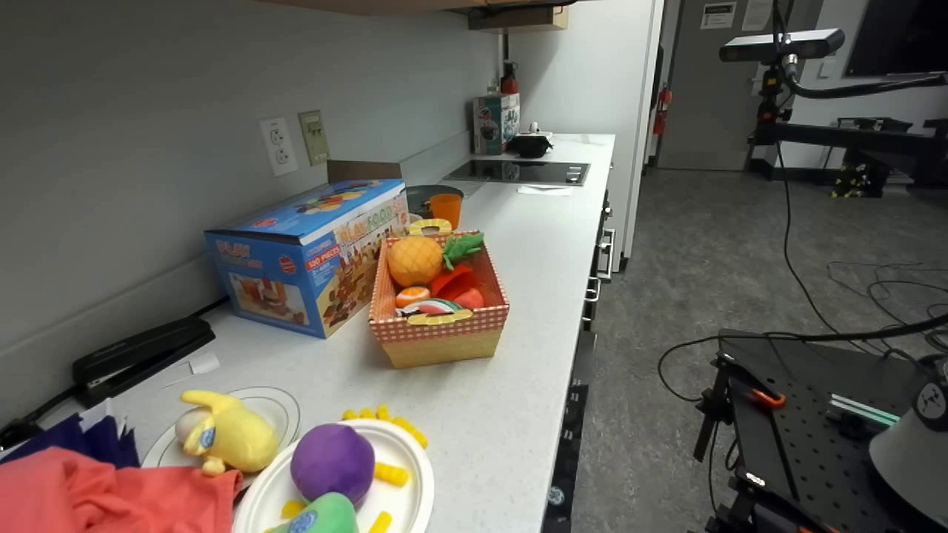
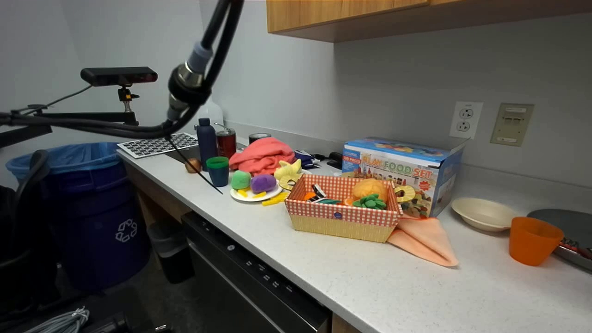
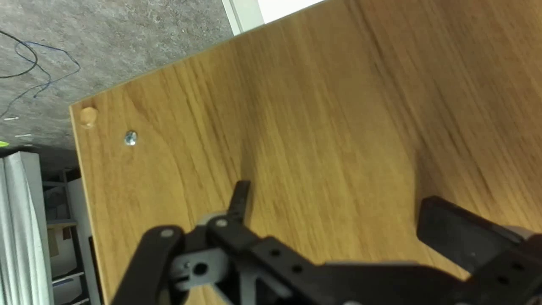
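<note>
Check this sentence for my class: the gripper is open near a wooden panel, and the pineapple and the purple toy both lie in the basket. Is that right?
Not quite. The purple toy lies on the white plate, not in the basket, as both exterior views show. The rest stands: the gripper is open near a wooden panel, and the pineapple lies in the basket.

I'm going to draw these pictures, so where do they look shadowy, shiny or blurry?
In the wrist view, soft shadows lie on the wood panel by the gripper, whose closest parts look a little blurry; in an exterior view, the wall is shaded under the cabinet; in an exterior view, the black stovetop looks shiny.
</note>
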### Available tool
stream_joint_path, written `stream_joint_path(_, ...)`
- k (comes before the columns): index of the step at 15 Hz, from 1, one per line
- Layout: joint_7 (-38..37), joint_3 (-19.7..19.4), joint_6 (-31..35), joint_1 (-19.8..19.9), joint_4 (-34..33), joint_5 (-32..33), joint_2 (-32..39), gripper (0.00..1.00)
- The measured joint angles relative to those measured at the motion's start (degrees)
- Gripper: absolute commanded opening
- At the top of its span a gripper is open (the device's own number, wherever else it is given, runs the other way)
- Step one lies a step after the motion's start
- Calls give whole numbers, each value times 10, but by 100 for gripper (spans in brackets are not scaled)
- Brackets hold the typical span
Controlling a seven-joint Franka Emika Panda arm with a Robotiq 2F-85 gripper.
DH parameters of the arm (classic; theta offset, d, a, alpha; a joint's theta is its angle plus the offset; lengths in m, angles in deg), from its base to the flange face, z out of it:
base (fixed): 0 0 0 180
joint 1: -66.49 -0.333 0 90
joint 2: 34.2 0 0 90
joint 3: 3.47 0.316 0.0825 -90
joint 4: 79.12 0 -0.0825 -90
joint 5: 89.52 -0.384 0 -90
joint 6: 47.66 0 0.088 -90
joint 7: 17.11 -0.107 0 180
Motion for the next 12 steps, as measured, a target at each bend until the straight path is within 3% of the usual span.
stream_joint_path(6,22,-3,-17,7,-27,-48,-4,100)
stream_joint_path(12,173,-9,-136,18,-69,-175,-54,100)
